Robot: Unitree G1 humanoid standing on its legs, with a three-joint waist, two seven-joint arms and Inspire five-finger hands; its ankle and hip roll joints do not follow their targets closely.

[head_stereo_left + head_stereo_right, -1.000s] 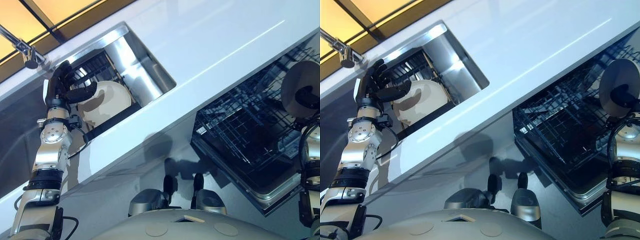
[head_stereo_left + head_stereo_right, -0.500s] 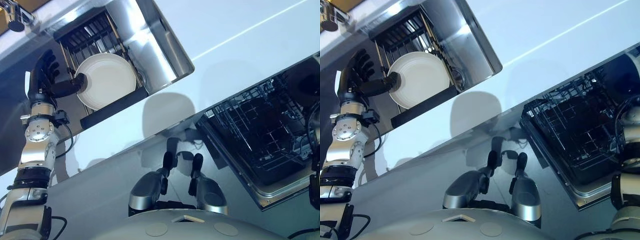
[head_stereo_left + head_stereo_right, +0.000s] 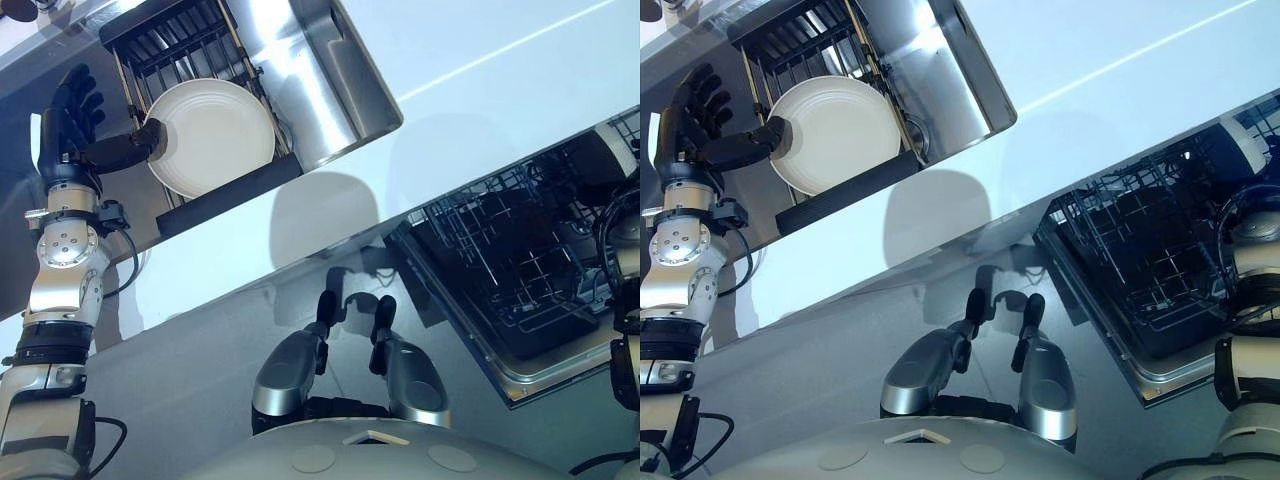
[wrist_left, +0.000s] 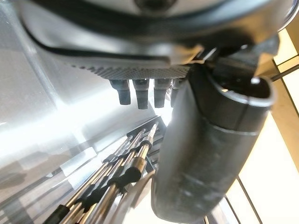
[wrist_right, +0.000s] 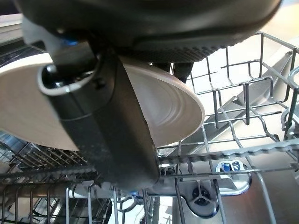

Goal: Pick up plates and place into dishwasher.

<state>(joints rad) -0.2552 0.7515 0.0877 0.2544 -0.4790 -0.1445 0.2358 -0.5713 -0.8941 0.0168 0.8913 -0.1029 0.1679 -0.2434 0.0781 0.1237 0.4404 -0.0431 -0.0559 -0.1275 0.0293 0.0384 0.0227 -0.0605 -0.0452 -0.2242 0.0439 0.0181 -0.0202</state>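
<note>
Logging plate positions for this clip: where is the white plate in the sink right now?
The white plate stands on the dish rack in the sink, on the robot's left, with the left hand at its rim.

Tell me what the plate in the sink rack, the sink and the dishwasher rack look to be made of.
The plate, with the left hand's thumb on its rim, looks like glazed white ceramic: smooth, evenly cream, softly shiny; melamine can't be ruled out. The sink looks like brushed stainless steel, with streaky bright reflections on its wall. The dishwasher rack appears to be coated wire: thin grey rods in a grid.

silver-grey jointed arms, dark robot hand point(image 3: 68, 125)
</note>
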